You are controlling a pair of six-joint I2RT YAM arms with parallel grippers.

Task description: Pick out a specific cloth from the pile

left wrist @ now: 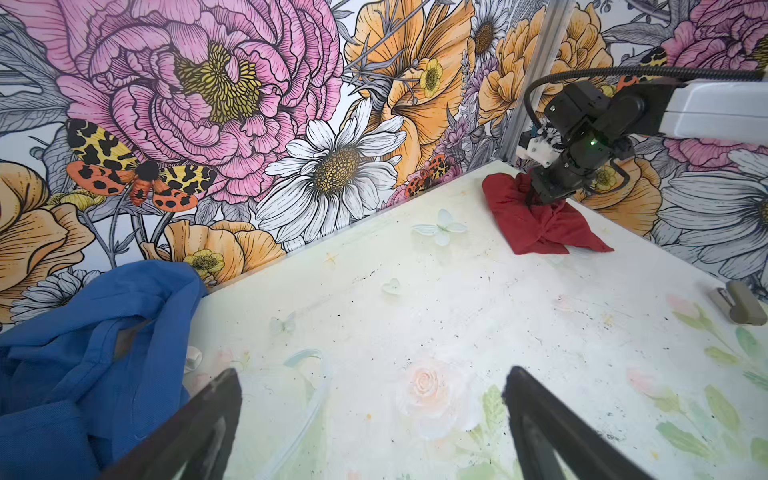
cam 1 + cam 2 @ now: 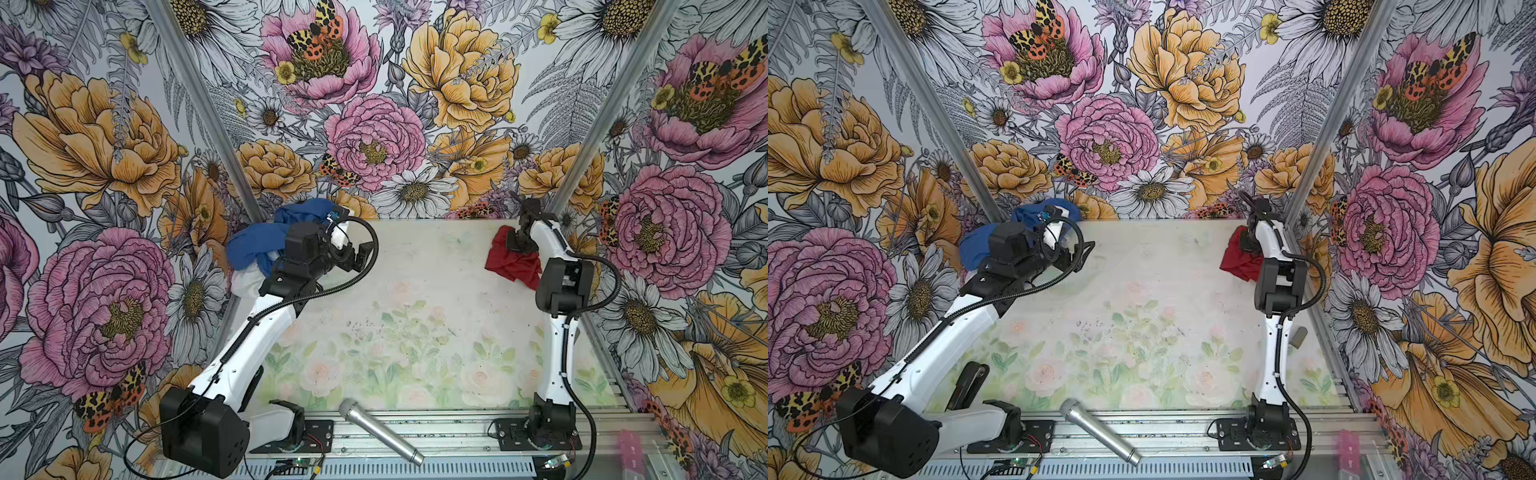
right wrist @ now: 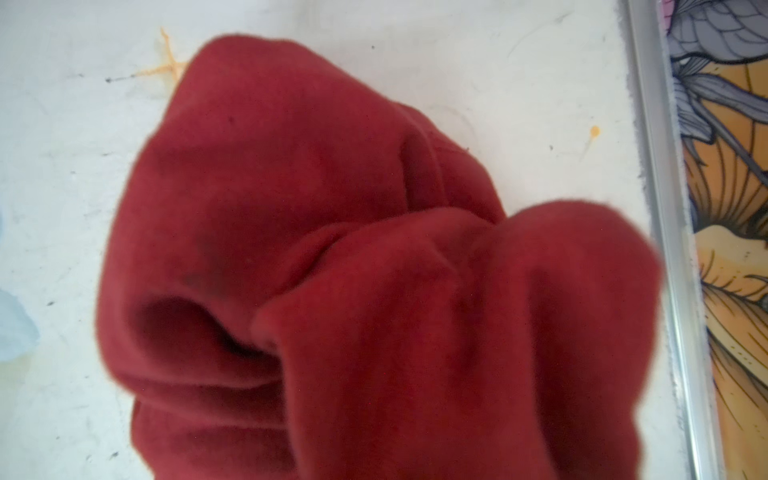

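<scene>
The deep-red cloth (image 2: 513, 266) (image 2: 1239, 262) lies bunched on the table at the rear right, far from the pile (image 2: 257, 245) (image 2: 980, 249) of royal-blue and white cloths in the rear left corner. My right gripper (image 2: 519, 245) (image 1: 538, 199) points down into the red cloth (image 1: 540, 232), and the fabric puckers toward it. In the right wrist view the cloth (image 3: 291, 187) fills the picture and hides the fingers. My left gripper (image 2: 359, 257) (image 1: 374, 399) hovers open and holds nothing, beside the pile's blue cloth (image 1: 83, 353).
A silver microphone (image 2: 380, 432) (image 2: 1100, 432) lies on the front rail. A small beige object (image 2: 1299, 336) (image 1: 744, 307) sits at the table's right edge. Floral walls with metal posts close in the table (image 2: 415, 291) on three sides.
</scene>
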